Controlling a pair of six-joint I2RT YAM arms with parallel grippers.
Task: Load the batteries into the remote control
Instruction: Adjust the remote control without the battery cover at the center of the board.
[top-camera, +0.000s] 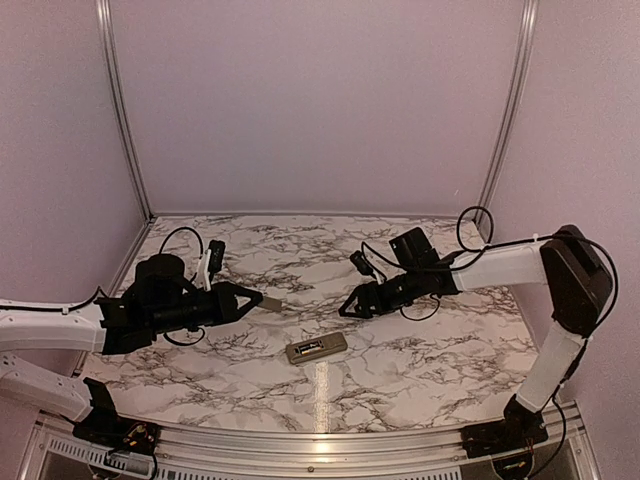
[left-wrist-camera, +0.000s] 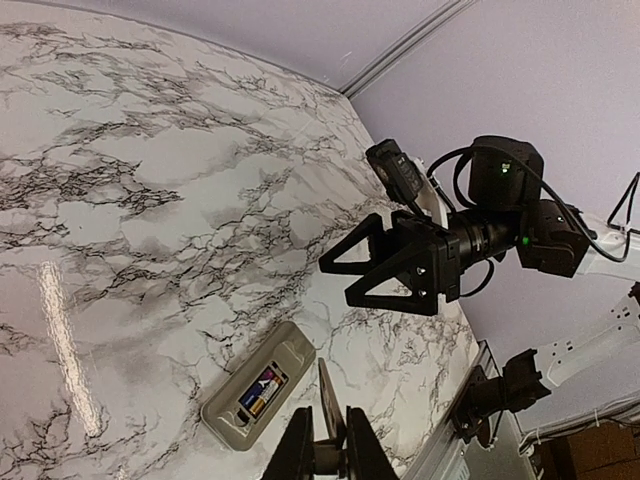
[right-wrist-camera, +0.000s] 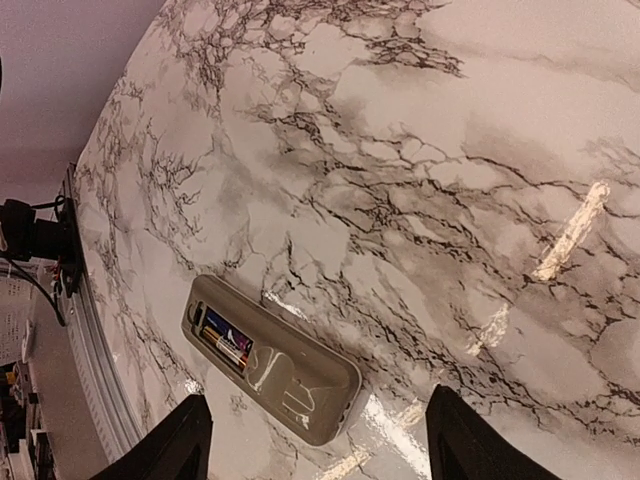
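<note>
The remote control (top-camera: 316, 348) lies face down on the marble table, grey-tan back up. It also shows in the left wrist view (left-wrist-camera: 259, 398) and the right wrist view (right-wrist-camera: 271, 360). The batteries (left-wrist-camera: 257, 393) sit side by side in its open recess, also seen in the right wrist view (right-wrist-camera: 225, 347). My left gripper (left-wrist-camera: 328, 440) is shut on a thin flat grey cover plate (left-wrist-camera: 329, 400), held edge-on above the table left of the remote; the plate shows from above too (top-camera: 271, 302). My right gripper (right-wrist-camera: 315, 445) is open and empty, hovering above and right of the remote (top-camera: 350, 305).
Metal rails run along the table's near edge (top-camera: 300, 440) and up the back corners. Purple walls enclose the table. Cables loop off both arms.
</note>
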